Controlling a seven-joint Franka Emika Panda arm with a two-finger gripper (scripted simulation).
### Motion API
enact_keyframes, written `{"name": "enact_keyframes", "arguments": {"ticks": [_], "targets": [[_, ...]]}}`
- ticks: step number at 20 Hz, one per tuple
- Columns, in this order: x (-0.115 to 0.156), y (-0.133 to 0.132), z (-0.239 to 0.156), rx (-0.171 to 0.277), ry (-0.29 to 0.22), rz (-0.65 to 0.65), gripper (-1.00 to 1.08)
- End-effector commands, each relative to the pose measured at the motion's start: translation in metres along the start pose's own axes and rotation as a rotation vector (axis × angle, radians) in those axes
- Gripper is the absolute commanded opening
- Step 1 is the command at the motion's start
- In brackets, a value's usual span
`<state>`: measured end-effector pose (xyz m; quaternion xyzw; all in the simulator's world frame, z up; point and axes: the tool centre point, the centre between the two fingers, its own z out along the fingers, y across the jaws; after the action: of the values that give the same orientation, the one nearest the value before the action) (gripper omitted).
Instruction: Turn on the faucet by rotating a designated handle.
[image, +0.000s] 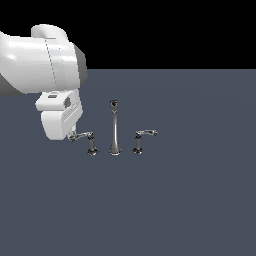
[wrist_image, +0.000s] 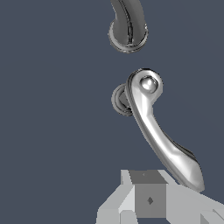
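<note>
The white arm (image: 42, 62) reaches in from the exterior view's left, gripper (image: 75, 134) pointing down, low; jaw gap hidden.

Under me lies a flat, bare, slate-blue floor (image: 190, 200), evenly lit, without seams or texture. At its far edge it ends in a straight horizon, and above that I see only plain black backdrop (image: 165, 30).

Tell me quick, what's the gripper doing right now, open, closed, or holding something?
Gripper: at the tip of the left handle; open or closed cannot be told, and no grasp is visible.
</note>
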<state>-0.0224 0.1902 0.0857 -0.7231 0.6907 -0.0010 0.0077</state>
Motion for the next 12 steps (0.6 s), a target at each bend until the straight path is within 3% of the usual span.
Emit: {"name": "enact_keyframes", "arguments": {"ticks": [1, 12], "targets": [[0.007, 0.010, 0.000, -0.008, 0.007, 0.005, -1.00], [0.008, 0.037, 0.000, -0.010, 0.004, -0.006, -1.00]]}}
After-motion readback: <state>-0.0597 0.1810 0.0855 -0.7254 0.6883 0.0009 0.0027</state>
